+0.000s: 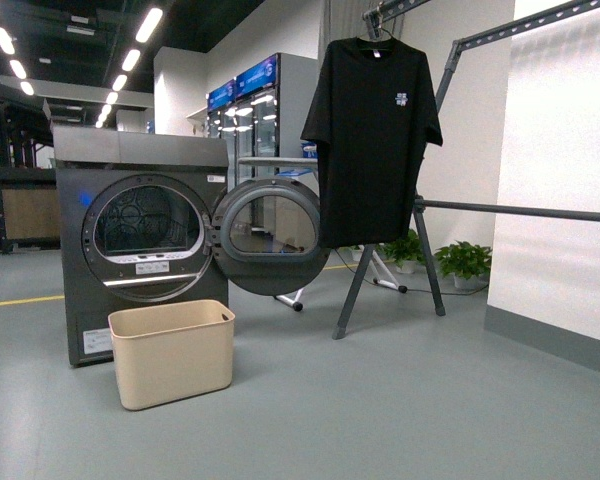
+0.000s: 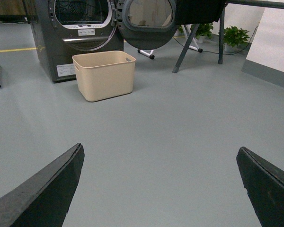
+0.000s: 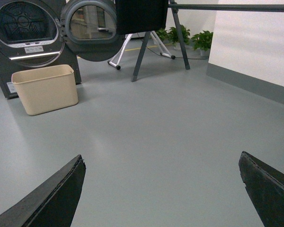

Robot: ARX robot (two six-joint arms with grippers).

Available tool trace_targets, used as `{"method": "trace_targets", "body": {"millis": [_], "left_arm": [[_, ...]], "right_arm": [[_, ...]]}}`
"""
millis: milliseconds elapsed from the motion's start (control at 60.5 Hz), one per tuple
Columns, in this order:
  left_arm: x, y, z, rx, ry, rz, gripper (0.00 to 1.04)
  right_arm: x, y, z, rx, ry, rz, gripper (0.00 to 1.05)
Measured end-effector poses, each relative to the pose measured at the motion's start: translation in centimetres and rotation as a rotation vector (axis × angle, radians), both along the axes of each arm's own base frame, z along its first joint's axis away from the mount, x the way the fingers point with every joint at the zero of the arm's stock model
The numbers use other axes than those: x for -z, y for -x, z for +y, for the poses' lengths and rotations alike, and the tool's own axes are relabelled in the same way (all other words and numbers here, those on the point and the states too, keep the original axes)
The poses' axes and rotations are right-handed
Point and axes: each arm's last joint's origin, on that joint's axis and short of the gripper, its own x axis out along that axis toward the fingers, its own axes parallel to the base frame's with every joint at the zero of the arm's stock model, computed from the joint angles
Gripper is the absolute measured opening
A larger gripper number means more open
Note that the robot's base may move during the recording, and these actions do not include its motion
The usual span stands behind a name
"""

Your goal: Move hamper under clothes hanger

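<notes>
The beige hamper (image 1: 173, 353) stands on the floor in front of the dark grey dryer, left of the clothes hanger (image 1: 427, 232). It also shows in the left wrist view (image 2: 104, 74) and the right wrist view (image 3: 46, 88). The clothes hanger's slanted legs (image 2: 187, 42) and long bar (image 3: 229, 7) rise to the right, with a black T-shirt (image 1: 372, 138) hung on it. My left gripper (image 2: 160, 153) is open and empty, well short of the hamper. My right gripper (image 3: 161, 158) is open and empty, also far from it. Neither arm shows in the front view.
The dryer (image 1: 140, 240) stands behind the hamper with its round door (image 1: 271, 236) swung open toward the hanger. A white wall (image 1: 560, 200) with grey skirting runs along the right. Potted plants (image 1: 463, 262) sit behind the hanger. A white stand's wheeled foot (image 3: 116, 59) lies near the door.
</notes>
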Motion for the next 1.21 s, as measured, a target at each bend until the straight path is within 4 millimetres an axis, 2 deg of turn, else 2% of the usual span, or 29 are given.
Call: {"method": "trace_targets", "body": {"millis": [1207], "left_arm": [[0.0, 0.0, 0.0, 0.0, 0.0, 0.0, 0.98]], "right_arm": [[0.0, 0.0, 0.01, -0.002, 0.0, 0.0, 0.97]]}}
